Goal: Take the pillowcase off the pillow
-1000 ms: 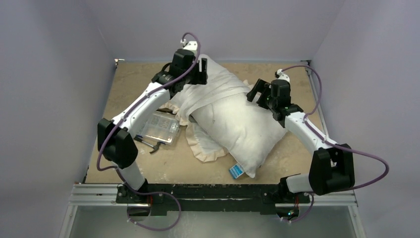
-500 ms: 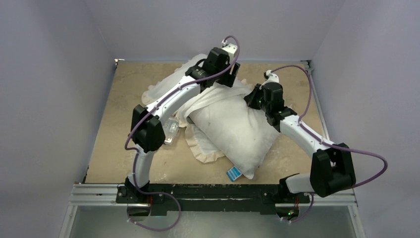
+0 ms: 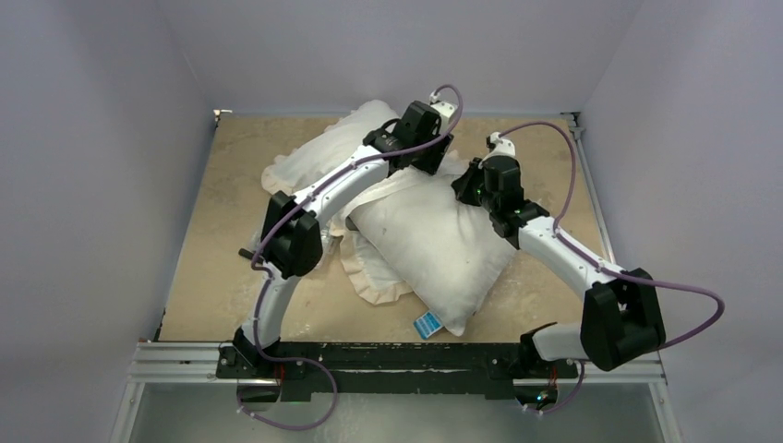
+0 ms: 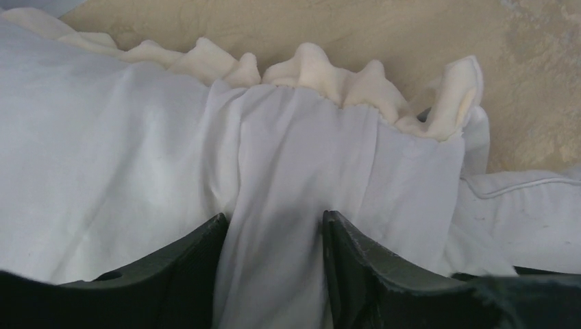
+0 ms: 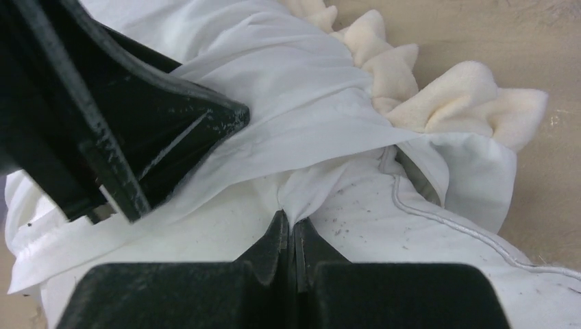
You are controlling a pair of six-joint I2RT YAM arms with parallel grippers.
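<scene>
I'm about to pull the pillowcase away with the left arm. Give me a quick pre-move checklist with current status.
1. Left gripper is still closing on the pillowcase: a gathered fold fills the gap between its jaws. Not ok yet.
2. Right gripper anchors the pillow: jaws shut on puckered white fabric just below the pillowcase edge, apparently the pillow's. Ok.
3. Right pinch free of the pillowcase: cannot tell.
4. Grippers apart: in the right wrist view the left one is close but not touching. Ok.
5. Pillow's near end, with the blue tag, is bare: ok. Far end uncovered: not ok, the pillowcase drapes over it.
</scene>
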